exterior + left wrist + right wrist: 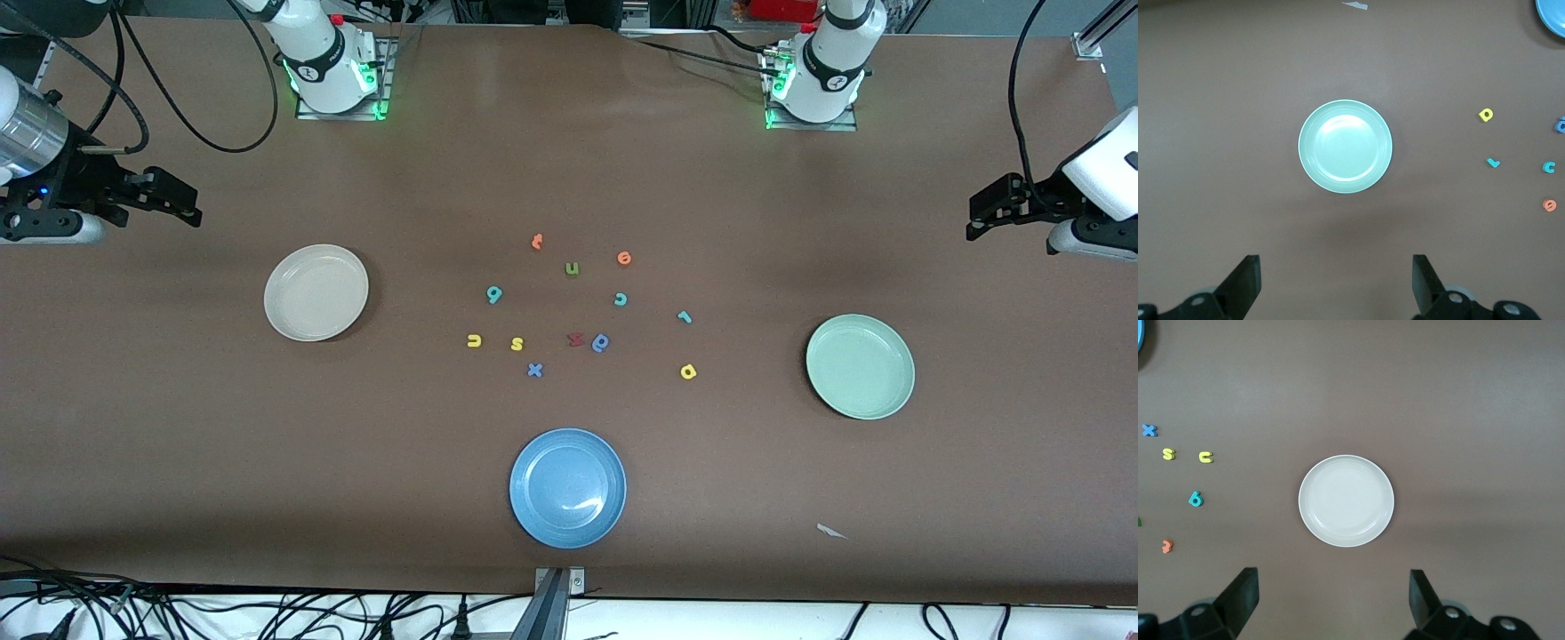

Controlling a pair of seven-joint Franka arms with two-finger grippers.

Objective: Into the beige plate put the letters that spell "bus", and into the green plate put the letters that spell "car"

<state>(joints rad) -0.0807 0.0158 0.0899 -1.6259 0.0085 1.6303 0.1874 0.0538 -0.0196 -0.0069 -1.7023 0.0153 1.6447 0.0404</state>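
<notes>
Both plates (316, 292) under parted jaws.

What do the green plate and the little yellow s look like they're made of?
The green plate looks like smooth, hard plastic or melamine, though glazed ceramic is possible: its flat centre shows a soft sheen under the lights. The yellow s looks like matte foam, with flat colour and no glint, but it is too small to be sure.

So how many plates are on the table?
3: the beige plate toward the right arm's end, the green plate toward the left arm's end, the blue plate nearest the front camera. None looks hidden.
</notes>
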